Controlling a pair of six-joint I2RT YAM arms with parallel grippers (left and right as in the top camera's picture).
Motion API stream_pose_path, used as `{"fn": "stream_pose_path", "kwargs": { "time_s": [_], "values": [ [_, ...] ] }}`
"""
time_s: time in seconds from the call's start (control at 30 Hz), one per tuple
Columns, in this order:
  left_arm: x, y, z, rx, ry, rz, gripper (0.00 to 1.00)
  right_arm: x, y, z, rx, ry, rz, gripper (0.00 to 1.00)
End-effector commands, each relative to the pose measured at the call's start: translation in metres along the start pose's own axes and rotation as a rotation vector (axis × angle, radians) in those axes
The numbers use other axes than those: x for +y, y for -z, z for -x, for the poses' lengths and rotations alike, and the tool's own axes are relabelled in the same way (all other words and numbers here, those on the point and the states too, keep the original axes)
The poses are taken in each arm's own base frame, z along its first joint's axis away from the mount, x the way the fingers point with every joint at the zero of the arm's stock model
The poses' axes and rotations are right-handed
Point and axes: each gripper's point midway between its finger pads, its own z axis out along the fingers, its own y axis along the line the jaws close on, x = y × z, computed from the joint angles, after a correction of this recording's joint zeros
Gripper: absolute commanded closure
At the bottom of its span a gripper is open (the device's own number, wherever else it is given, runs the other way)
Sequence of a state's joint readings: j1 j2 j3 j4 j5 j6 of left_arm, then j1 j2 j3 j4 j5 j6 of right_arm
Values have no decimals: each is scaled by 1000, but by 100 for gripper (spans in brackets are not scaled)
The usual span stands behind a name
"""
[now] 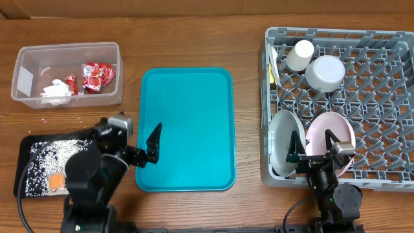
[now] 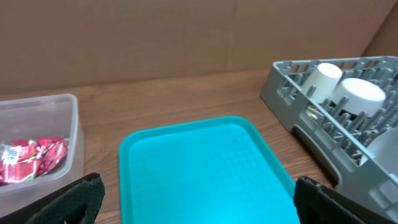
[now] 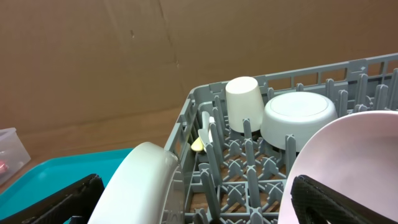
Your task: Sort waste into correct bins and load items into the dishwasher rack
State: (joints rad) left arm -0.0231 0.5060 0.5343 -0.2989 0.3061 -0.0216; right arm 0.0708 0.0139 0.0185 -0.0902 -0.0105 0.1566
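The clear tub at the far left holds red wrappers and a white napkin. Below it, the black tray carries rice and an orange cube. The grey rack on the right holds a cup, a bowl, cutlery and two upright plates. My left gripper hangs open over the teal tray's near left part, holding nothing. My right gripper stands open at the rack's front, its fingers flanking the plates.
The teal serving tray lies bare in the middle between the bins and the rack. A few rice grains lie on the wood between tub and black tray. A brown cardboard wall stands behind the table in both wrist views.
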Motion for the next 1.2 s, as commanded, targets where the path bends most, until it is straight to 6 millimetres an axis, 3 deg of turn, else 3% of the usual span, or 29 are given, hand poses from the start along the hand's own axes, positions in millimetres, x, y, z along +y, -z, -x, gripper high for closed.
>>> {"fn": "stream_pose_path", "kwargs": {
  "time_s": [0.0,0.6,0.9,1.0,1.13,1.17],
  "values": [
    [7,-3,-14,-2,-24,35,0,-3,0,0,-10,1,-12,0],
    [24,27,-15,-402,-113,177,0,-3,0,0,-10,1,-13,0],
    [28,21,-30,-444,-108,177,0,-3,0,0,-10,1,-12,0],
    [31,15,-46,-375,-103,186,0,-3,0,0,-10,1,-13,0],
    [37,3,-88,-199,-62,200,0,-3,0,0,-10,1,-13,0],
    [38,3,-87,-200,-57,200,0,-3,0,0,-10,1,-13,0]
  ]
}}
